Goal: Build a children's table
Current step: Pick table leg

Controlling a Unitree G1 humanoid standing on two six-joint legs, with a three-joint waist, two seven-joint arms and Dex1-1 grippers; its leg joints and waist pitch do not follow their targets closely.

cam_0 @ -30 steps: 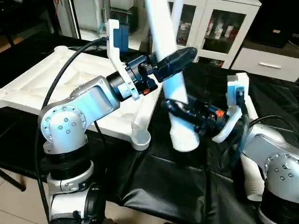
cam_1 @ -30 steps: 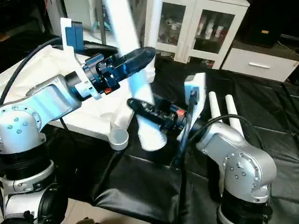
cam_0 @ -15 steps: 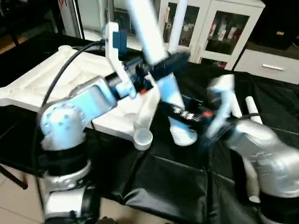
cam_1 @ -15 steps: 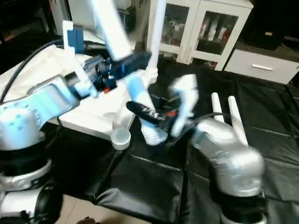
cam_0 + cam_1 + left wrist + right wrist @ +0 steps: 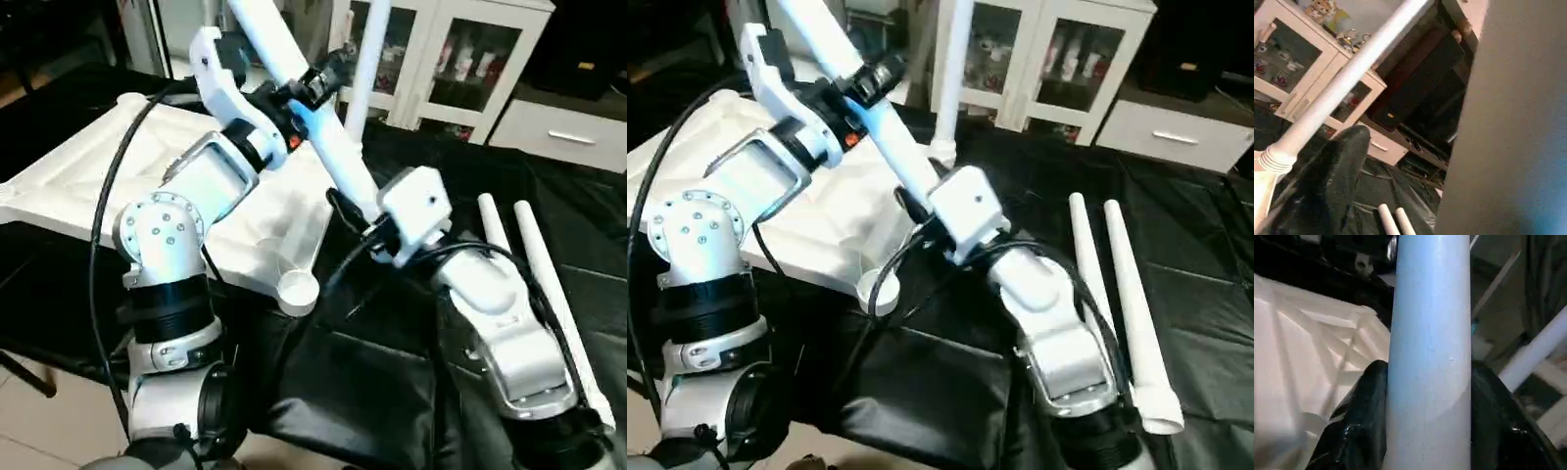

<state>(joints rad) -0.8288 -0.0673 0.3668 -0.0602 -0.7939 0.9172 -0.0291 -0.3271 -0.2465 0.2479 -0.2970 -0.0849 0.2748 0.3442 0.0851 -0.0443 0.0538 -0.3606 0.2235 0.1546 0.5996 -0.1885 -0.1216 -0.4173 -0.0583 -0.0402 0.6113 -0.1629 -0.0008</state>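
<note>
Since a second ago, your right arm has rolled over: its wrist housing now faces up and the held leg leans further over, its lower end hidden behind that wrist, near the tabletop's front corner socket. You have the right gripper clamped on this leg, one black finger pressed to each side of the tube. Your left gripper sits higher up the same leg with its fingers spread wide around the tube; you cannot tell whether they touch it.

You see the tabletop lying underside up on the black-covered work table, ribs showing. At the tabletop's far corner one leg already stands upright in its socket, beyond the held leg. Two more legs lie side by side on the black cover, well to the right of the tabletop, beside your right forearm. Behind the tabletop stands a white cabinet with glass doors.
</note>
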